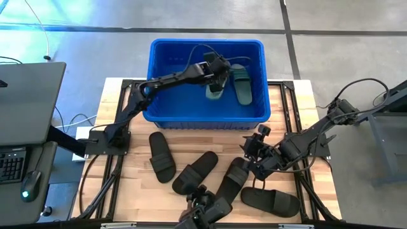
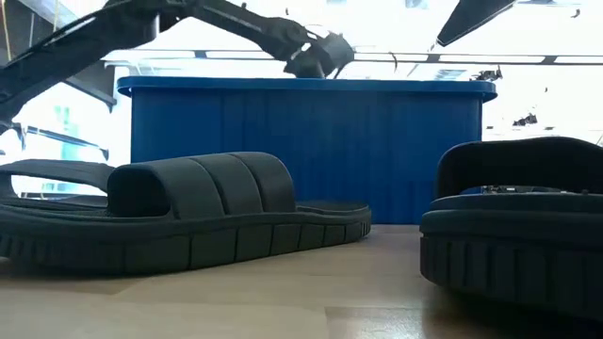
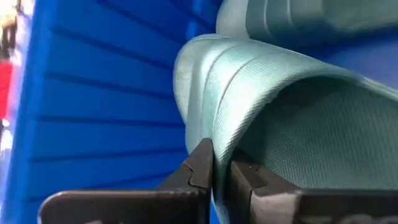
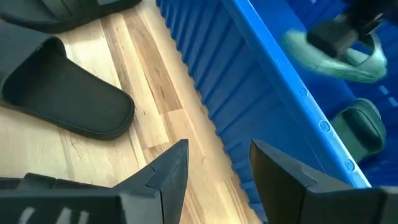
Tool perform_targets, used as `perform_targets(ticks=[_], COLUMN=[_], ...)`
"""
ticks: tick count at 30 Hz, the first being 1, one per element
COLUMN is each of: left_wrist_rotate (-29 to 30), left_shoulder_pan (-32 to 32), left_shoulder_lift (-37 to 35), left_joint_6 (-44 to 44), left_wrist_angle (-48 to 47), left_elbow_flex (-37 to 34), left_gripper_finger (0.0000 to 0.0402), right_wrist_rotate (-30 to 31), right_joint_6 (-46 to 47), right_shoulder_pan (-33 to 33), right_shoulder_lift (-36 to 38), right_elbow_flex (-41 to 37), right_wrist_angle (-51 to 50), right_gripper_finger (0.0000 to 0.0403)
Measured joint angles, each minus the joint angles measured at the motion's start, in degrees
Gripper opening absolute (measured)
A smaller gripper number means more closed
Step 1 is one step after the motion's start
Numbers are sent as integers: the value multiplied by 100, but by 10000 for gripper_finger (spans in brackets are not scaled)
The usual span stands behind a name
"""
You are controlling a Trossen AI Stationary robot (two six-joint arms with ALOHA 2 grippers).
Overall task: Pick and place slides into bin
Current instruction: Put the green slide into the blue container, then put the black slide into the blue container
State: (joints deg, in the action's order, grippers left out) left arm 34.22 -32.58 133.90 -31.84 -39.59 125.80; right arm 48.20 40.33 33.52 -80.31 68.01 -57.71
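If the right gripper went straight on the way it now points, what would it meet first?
Most likely the blue bin's ribbed outer wall: the open right gripper hangs above bare tabletop and aims toward it, though depth is hard to judge.

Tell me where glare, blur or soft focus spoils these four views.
High view: a pale glare streak lies across the floor at top left. Low view: bright backlight washes out the room behind the bin; the near black slide looks soft. Left wrist view: the green slide, clamped by the left gripper, fills the picture, its top blurred. Right wrist view: the right gripper is sharp and open; the far green slide is motion-blurred.
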Motion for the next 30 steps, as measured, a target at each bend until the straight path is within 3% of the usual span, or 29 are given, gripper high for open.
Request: perform_targets(ticks=[11, 21, 27, 30], left_wrist_rotate=[-349, -671, -1624, -1662], left_shoulder_pan=[-4, -10, -15, 15], left_shoulder_lift=[173, 173, 161, 140], left_joint_6=[-96, -138, -116, -116], left_wrist_angle=[252, 275, 266, 324], left_elbow_flex=[2, 2, 4, 99], left_gripper_finger=[53, 155, 206, 218], right_wrist_rotate=[-116, -199, -212, -212], right_joint_6=[75, -27, -29, -75], right_shoulder_pan=[0, 2, 0, 0], right_shoulder_lift=[0, 0, 1, 0], right_elbow_flex=[-236, -236, -236, -236], right_wrist_angle=[-56, -59, -59, -61], right_gripper_finger=[161, 161, 161, 161])
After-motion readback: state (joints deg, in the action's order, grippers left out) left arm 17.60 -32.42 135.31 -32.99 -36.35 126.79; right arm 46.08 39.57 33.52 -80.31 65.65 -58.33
